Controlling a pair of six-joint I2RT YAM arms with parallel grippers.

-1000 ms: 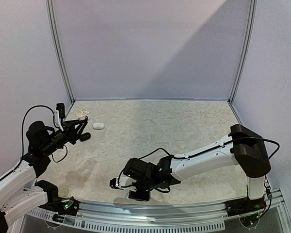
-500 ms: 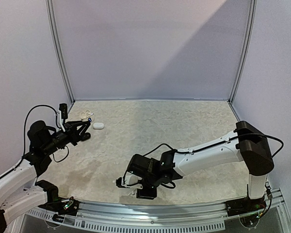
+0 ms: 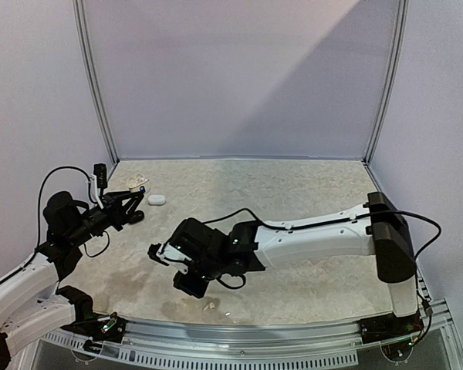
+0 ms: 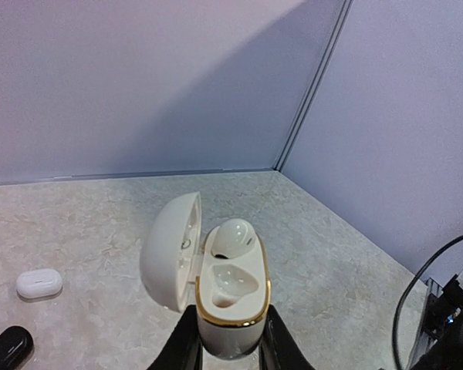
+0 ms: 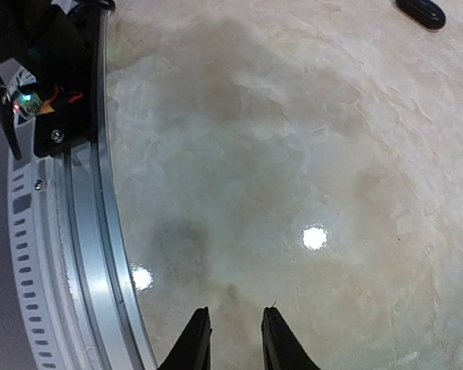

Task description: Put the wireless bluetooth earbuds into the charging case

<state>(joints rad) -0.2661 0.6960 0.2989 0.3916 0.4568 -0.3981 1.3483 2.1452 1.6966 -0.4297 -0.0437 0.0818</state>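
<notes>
My left gripper [image 4: 230,343] clamped the open charging case [image 4: 225,304], with one white earbud [image 4: 233,235] seated in its twelve o'clock pocket. My right gripper [image 5: 233,335] hung narrow and empty. A loose earbud [image 3: 210,306] lay by the table [image 3: 293,193] edge at six o'clock.

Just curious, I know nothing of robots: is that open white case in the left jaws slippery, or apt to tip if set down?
Probably slippery: the case looks glossy and rounded, and the left jaws pinch only its base. Set down, it might tip, since its open lid hangs to one side. It looks small, so likely light.
</notes>
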